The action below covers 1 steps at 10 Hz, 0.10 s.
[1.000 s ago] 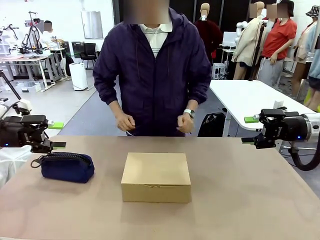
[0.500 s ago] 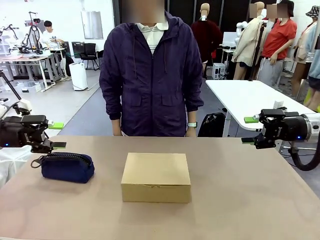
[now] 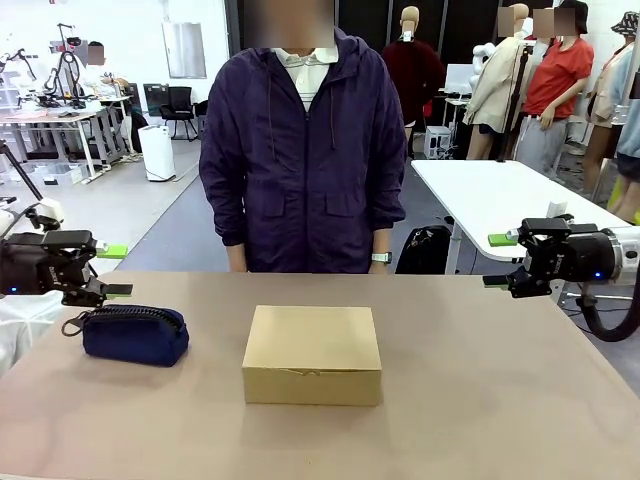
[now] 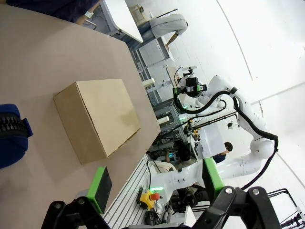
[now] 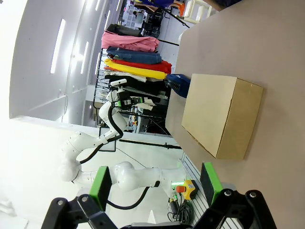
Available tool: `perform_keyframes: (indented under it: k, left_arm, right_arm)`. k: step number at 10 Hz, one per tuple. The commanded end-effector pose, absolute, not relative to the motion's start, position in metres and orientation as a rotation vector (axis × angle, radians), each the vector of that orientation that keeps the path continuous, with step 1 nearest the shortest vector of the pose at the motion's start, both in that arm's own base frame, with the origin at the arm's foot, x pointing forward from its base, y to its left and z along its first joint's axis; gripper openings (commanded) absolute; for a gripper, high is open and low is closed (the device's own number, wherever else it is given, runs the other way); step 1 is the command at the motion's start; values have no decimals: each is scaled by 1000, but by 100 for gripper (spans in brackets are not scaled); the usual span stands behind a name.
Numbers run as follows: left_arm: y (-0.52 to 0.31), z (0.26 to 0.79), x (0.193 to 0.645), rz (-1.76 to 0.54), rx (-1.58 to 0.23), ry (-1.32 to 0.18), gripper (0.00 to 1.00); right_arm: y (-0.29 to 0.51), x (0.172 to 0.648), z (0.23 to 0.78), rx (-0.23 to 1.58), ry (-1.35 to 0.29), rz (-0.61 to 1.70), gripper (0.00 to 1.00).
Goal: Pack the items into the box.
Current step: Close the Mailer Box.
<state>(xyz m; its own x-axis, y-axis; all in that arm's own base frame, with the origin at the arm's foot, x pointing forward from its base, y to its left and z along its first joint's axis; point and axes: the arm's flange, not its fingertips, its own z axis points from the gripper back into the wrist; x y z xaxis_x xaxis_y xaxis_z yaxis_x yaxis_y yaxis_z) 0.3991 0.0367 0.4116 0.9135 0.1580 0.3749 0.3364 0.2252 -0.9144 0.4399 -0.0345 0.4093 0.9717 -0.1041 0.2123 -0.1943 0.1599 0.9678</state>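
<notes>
Tabletop: closed box, lengthwise left-right.

My gripper rises from the bottom of my wrist view with its two green-padded fingers spread wide and nothing between them. Beyond them lies the brown table, and on it the tan cardboard box, lid closed, sitting near the table's long edge. Just past the box, a sliver of the navy pouch shows by that same edge. Off the table, my other arm stands, white.
</notes>
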Motion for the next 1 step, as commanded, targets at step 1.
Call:
perform_keyframes:
  k: [1]
  left_arm:
    - [34,412,396,-133,-1351,-457,100]
  right_arm:
    - [-35,440,414,1419,-253,76,100]
